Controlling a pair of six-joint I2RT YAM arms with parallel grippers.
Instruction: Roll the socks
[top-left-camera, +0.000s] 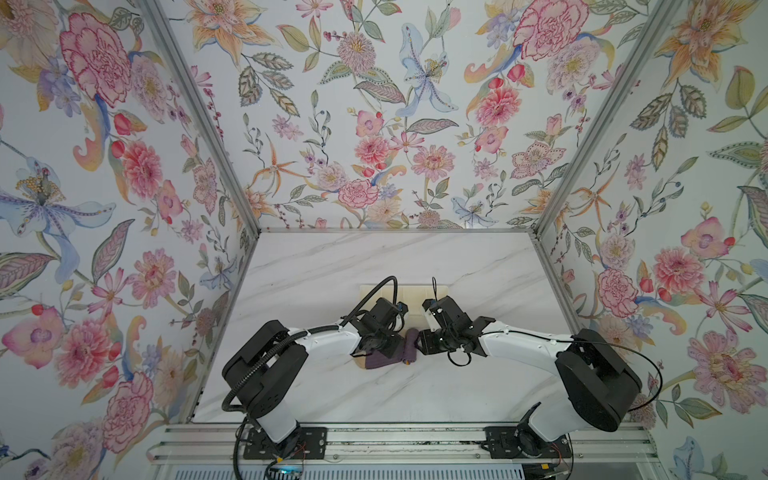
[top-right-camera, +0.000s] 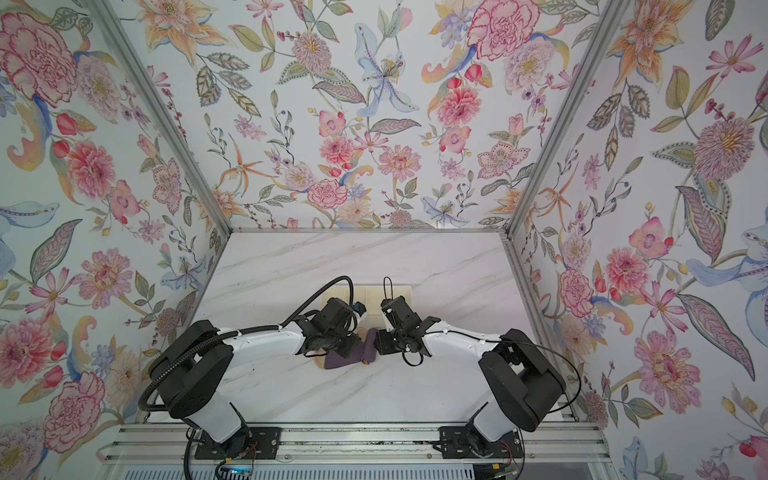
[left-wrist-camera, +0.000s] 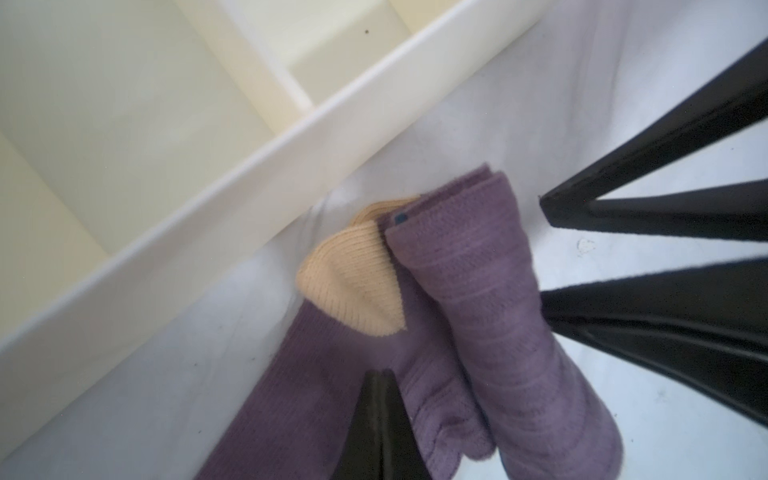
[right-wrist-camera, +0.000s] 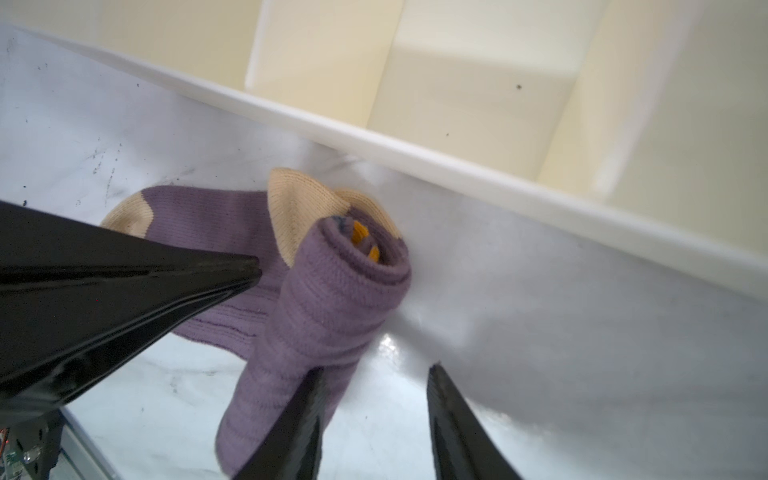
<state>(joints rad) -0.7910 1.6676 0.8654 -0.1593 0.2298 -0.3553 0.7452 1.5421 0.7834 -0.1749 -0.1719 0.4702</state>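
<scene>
Socks (top-left-camera: 388, 358) on the counter (top-left-camera: 374, 399), just in front of the tray (left-wrist-camera: 249, 166) and between your two tools. The cuff end is wound into a short roll (right-wrist-camera: 332, 291), orange showing at its core in the right wrist view; the foot, tan at the heel (left-wrist-camera: 353, 286), lies flat toward the left arm. Your left tool (left-wrist-camera: 378, 374) is fully closed, its tip down on the flat fabric just beside the roll; whether it pinches a fold cannot be told. Your right tool (right-wrist-camera: 374, 368) stands partly open and grips nothing: its fingertips (left-wrist-camera: 557, 208) meet the roll's side, one low against it, the other over bare counter. The rolling looks roughly half done. Hazards from here: if you push the roll on while the left tip pins the foot, expect the fabric to bunch rather than wind. Because the push comes from narrow tips on a smooth counter, the roll may slide, skew into a cone, or slip under the fingers. If you draw the right tool back, the springy knit may unwind. The roll lies near the tray wall, so drift that way could jam it, and the two tools are close enough to collide.
</scene>
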